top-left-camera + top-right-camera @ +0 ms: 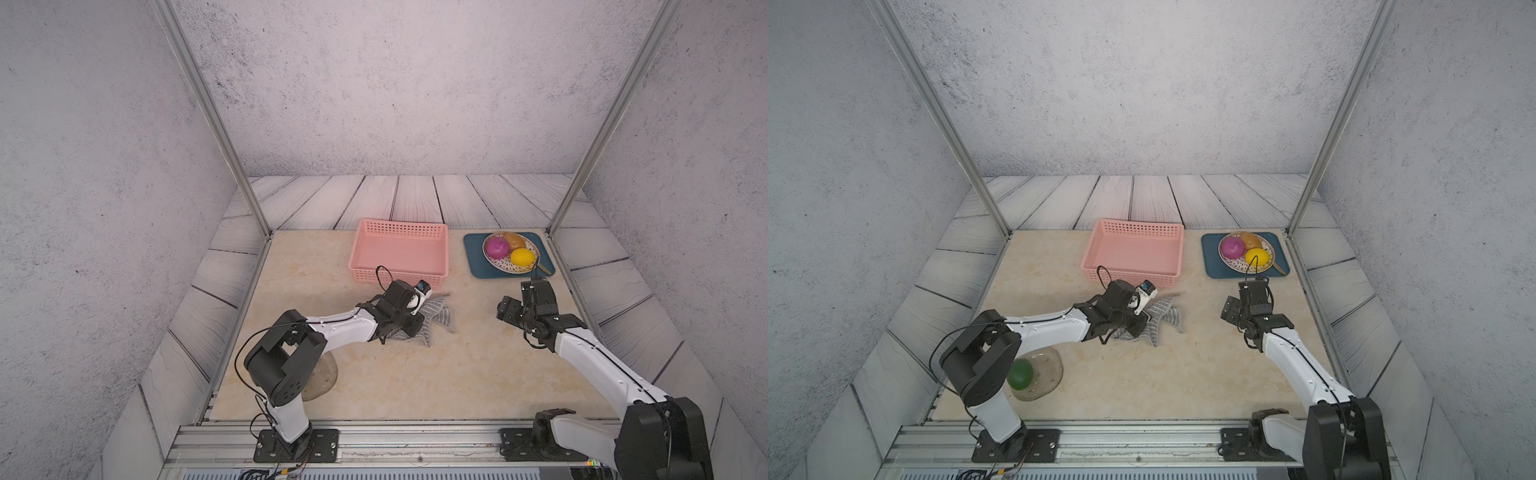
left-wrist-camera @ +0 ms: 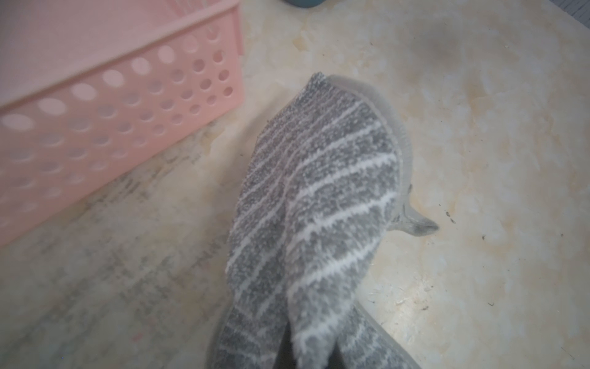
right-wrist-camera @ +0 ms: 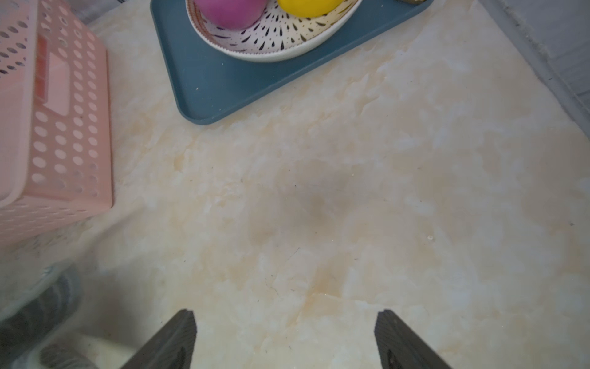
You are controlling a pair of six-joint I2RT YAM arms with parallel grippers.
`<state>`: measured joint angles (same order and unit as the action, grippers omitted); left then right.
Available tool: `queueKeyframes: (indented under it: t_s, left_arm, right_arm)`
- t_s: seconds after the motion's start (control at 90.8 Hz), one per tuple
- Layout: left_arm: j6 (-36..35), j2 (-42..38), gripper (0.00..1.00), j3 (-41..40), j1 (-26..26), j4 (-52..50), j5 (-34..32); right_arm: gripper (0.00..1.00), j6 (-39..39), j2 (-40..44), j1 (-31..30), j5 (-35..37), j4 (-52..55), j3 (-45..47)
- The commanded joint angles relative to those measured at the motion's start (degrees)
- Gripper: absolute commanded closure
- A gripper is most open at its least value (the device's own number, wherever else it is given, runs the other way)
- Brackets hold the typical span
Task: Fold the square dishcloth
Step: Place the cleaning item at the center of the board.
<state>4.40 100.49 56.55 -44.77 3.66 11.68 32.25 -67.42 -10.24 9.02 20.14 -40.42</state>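
I see the square dishcloth (image 1: 437, 316) on the marble tabletop (image 1: 415, 374), just in front of the pink basket (image 1: 397, 276), near its right-hand corner. It is grey with thin white stripes and a nubbly, looped pile. It is not flat: it is bunched, with corners splaying out in points. In the left wrist view the cloth (image 2: 319, 207) rises in a creased ridge toward the camera. My left pincer (image 1: 406, 323) is clenched on it, though the fingertips look buried in the fabric. My right pincer (image 3: 285, 319) is released, fingers spread over bare tabletop and well apart from the cloth.
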Motion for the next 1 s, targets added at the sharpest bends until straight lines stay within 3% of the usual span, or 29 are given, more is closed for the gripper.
queueKeyframes:
  t_s: [0.0, 0.033, 0.088, 0.154, 0.176, 0.209, 0.418, 0.671, 0.793, 0.881, 0.991]
  left_arm:
    - [0.88, 1.61, 0.94, -0.47, -0.87, 2.72, 2.4]
    - [1.44, 1.84, 0.85, -0.52, -1.0, 2.84, 2.53]
    - [2.4, 1.57, 0.63, -1.06, -1.02, 3.48, 2.64]
    - [3.53, 0.1, 0.29, -2.64, -1.02, 4.76, 2.49]
    - [3.73, -0.68, 0.09, -3.15, -1.02, 5.08, 2.43]
    - [3.94, -1.72, 0.01, -3.96, -1.02, 5.28, 2.18]
    - [7.72, -12.39, 0.0, -10.71, -1.02, 4.7, -4.17]
    - [17.96, -22.31, 0.0, -15.21, -0.35, -4.87, -21.92]
    - [19.51, -22.34, 0.0, -14.43, 1.16, -8.25, -21.73]
    - [20.85, -21.61, 0.11, -14.48, 2.86, -8.96, -20.01]
    - [22.84, -20.4, 0.12, -15.24, 6.39, -8.8, -15.94]
  right_arm:
    - [0.15, 1.64, -2.71, -3.14, 0.7, 2.67, -0.6]
    - [0.15, 1.67, -3.6, -4.34, 1.02, 2.85, -1.0]
    - [0.15, 2.25, -5.04, -5.84, 1.19, 3.13, -1.64]
    - [0.16, 2.96, -6.73, -6.54, 0.22, 3.14, -2.2]
    - [0.16, 3.21, -7.21, -6.68, -0.25, 3.15, -2.38]
    - [0.17, 3.58, -7.86, -6.87, -0.72, 3.15, -2.64]
    - [0.2, 4.35, -9.7, -8.49, -0.78, 5.09, -5.53]
    - [0.22, 4.53, -9.18, -10.64, -2.49, 5.82, -8.22]
    - [0.23, 4.35, -11.5, -10.7, -3.89, 5.1, -10.36]
    - [0.23, 4.21, -14.24, -10.69, -5.26, 4.55, -12.58]
    - [0.23, 3.96, -18.32, -10.69, -7.17, 3.57, -15.73]
